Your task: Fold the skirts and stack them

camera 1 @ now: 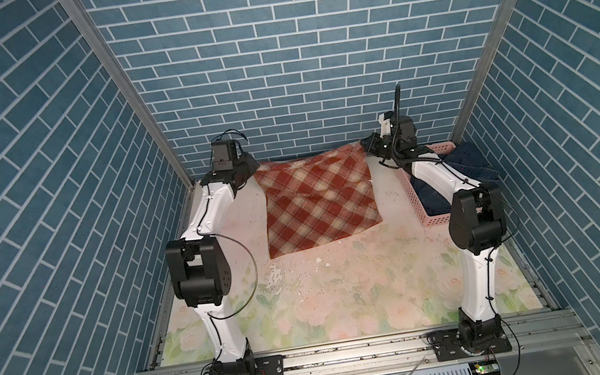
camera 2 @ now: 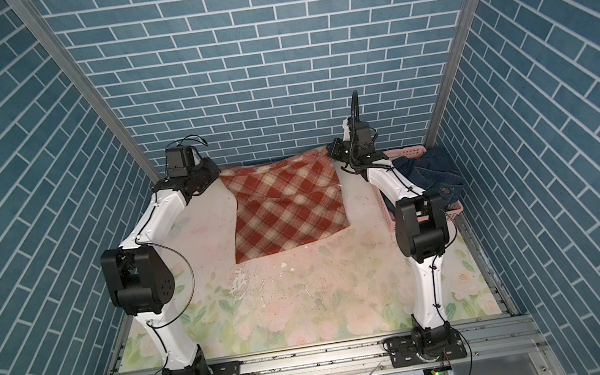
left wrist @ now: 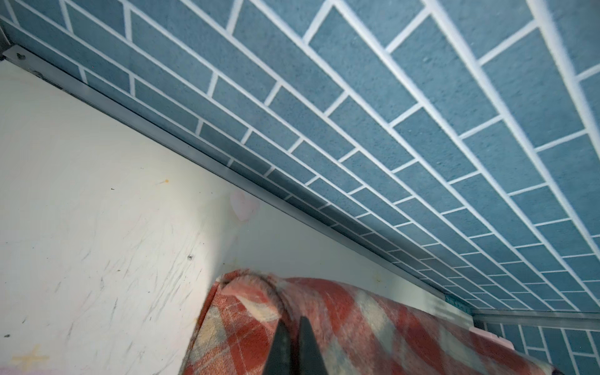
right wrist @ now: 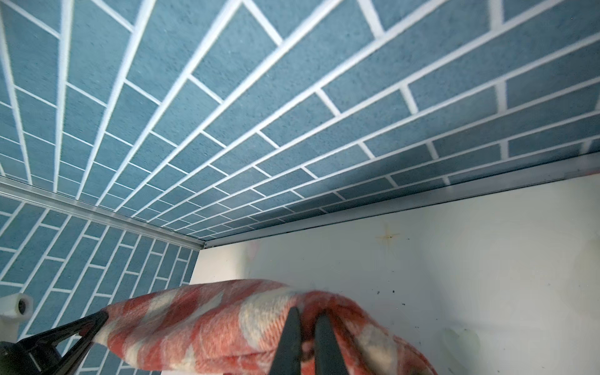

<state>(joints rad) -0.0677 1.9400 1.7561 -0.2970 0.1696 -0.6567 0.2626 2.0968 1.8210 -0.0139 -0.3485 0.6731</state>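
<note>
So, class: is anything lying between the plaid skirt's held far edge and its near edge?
Nothing visible does. The left gripper and right gripper pinch far corners of the plaid skirt; its top lies bare; the pink basket sits aside.

Plaid skirt [camera 1: 318,202]: rust-red and cream check, soft woven cloth.
Plaid skirt, pose: spread across the far middle of the table [camera 1: 344,290]; near hem flat, far edge raised at both corners.
Denim skirts [camera 1: 462,161]: dark blue, crumpled in one heap; individual pieces not distinguishable.
Denim skirts, location: in the pink basket [camera 1: 436,220], right of the plaid skirt, apart from it.
</note>
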